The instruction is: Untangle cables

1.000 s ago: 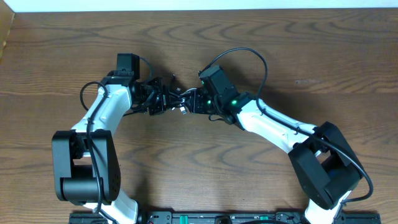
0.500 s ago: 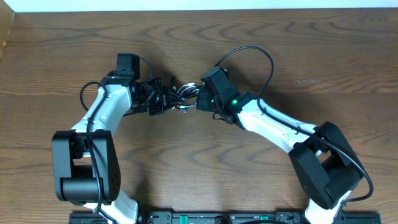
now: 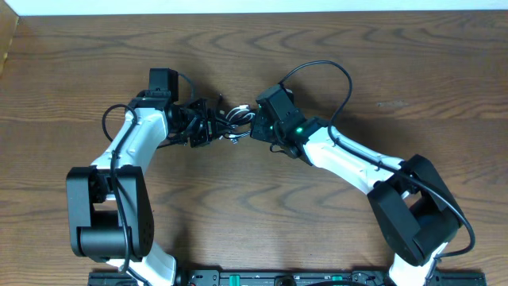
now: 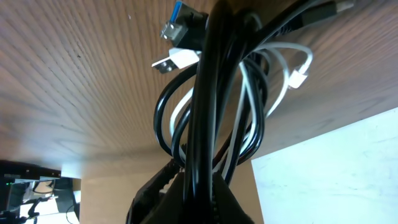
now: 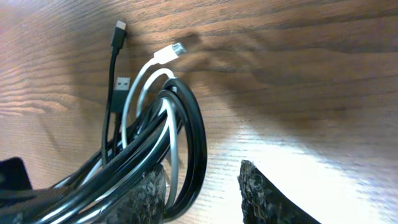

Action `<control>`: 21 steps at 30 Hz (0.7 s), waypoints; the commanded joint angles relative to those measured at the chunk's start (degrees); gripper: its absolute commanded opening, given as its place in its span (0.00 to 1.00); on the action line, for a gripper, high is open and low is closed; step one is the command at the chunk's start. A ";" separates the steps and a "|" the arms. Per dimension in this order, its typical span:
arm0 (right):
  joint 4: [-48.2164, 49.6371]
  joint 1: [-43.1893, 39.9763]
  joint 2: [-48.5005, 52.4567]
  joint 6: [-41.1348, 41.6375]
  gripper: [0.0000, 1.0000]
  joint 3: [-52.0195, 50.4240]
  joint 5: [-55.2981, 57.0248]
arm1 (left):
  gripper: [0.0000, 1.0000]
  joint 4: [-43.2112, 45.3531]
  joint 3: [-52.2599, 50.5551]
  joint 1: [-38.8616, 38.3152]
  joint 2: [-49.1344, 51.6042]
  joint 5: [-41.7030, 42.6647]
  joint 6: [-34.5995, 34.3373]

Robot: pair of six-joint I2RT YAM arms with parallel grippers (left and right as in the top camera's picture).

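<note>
The cables are one tangled bundle [image 3: 234, 121] held between my two grippers at mid-table. My left gripper [image 3: 208, 125] is shut on the black cable [image 4: 202, 112], which runs up out of its jaws [image 4: 199, 186]. The white cable [image 4: 283, 81] loops through the black coils, and its plugs hang free. My right gripper [image 3: 252, 127] stands open [image 5: 202, 186]. A black cable loop [image 5: 198, 143] lies between its fingers, against the left finger [image 5: 146, 196], with a clear gap to the right finger [image 5: 261, 193]. The white cable [image 5: 140, 81] and two black plug ends hang above the wood.
The wooden table [image 3: 381, 71] stretches around both arms. Each arm's own thick black cable arcs above it, the right one [image 3: 341, 79] looping high. The table's far edge meets a white strip [image 3: 254, 6].
My right gripper has shifted slightly up and to the right, and more of the white loops shows between the two grippers. The left gripper has held still, shut on the black cable.
</note>
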 commanded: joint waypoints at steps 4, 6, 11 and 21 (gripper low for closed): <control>4.28 -0.42 3.91 1.70 0.35 -0.35 -6.73 | 0.08 -0.35 0.61 -0.13 -1.11 1.01 -0.26; 5.16 -0.42 3.91 0.85 0.33 -0.33 -7.10 | 0.07 -0.35 0.61 -0.13 -1.11 1.01 -0.24; 7.06 -0.59 3.91 0.48 0.34 -0.33 -8.20 | 0.07 -0.35 0.61 -0.13 -1.11 0.98 -0.26; 9.73 -1.11 4.90 0.44 0.26 -0.35 -8.28 | 0.07 -0.35 0.61 -0.13 -1.11 0.98 -0.24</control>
